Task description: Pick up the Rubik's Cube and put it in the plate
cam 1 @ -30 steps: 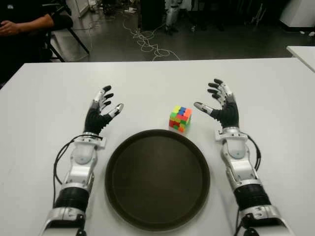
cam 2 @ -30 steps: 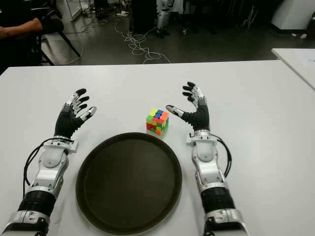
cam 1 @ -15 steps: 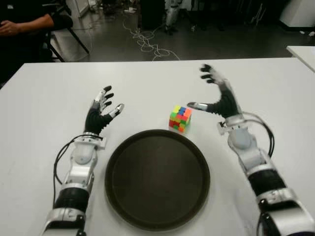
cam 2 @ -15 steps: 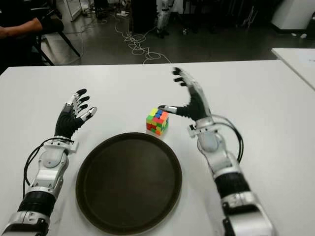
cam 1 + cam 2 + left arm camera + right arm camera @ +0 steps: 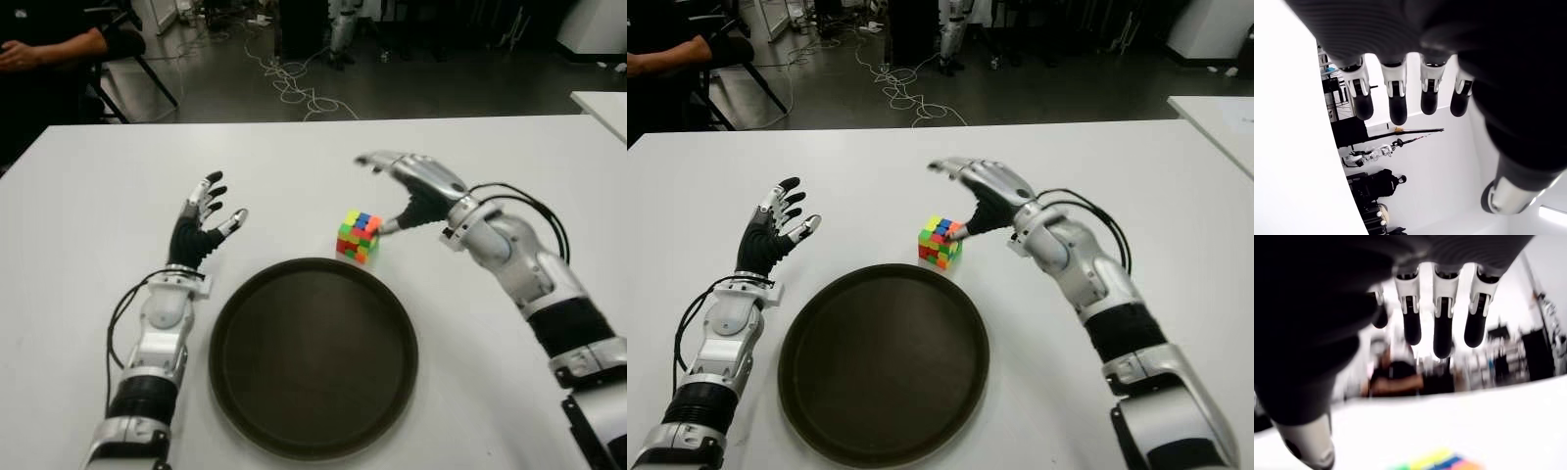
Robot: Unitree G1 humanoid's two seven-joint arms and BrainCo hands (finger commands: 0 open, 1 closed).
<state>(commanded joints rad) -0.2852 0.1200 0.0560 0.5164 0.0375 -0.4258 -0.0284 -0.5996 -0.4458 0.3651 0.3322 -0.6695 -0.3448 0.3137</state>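
Note:
The Rubik's Cube (image 5: 359, 236) stands on the white table (image 5: 294, 166) just beyond the far rim of the round dark plate (image 5: 313, 357). My right hand (image 5: 397, 191) hovers over and to the right of the cube, palm down, fingers spread; its thumb tip points at the cube's right upper edge, and contact cannot be told. In the right wrist view the cube's coloured top (image 5: 1437, 461) shows below the extended fingers (image 5: 1443, 328). My left hand (image 5: 201, 223) shows left of the plate, fingers spread, holding nothing.
A person's arm (image 5: 54, 44) and a chair show beyond the table's far left corner. Cables (image 5: 294, 83) lie on the floor behind the table. Another white table's corner (image 5: 602, 108) shows at the far right.
My right hand has swung left and tipped palm-down from beside the cube to over it, the forearm turning inward. The cube, plate and left hand have not moved.

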